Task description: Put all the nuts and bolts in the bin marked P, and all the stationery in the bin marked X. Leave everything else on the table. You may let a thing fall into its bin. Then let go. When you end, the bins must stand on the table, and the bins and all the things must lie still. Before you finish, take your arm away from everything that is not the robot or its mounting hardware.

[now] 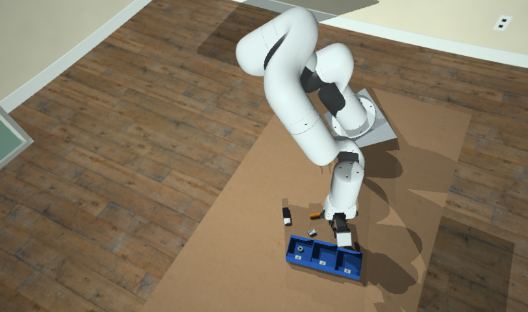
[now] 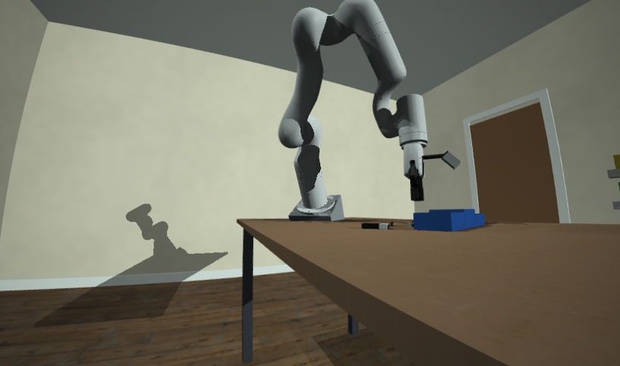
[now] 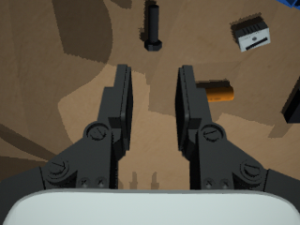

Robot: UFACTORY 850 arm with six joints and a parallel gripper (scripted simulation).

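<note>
A black bolt (image 3: 152, 24) lies on the table just ahead of my fingertips in the wrist view. My gripper (image 3: 154, 83) hangs above the table, partly open, with nothing between the fingers. It also shows in the top view (image 1: 338, 225) and the exterior view (image 2: 416, 194). The blue three-compartment bin (image 1: 323, 257) stands at the table's near side, with a nut (image 1: 300, 249) in its left compartment. An orange cylinder (image 3: 217, 90) lies right beside my right finger. A small grey-and-white ribbed item (image 3: 251, 33) lies near the bin.
A black-and-white block (image 1: 286, 216) lies left of the orange cylinder (image 1: 315, 215). The ribbed item (image 1: 312, 233) sits just behind the bin. The arm's base plate (image 1: 359, 123) is at the table's far end. The bin's labels cannot be read.
</note>
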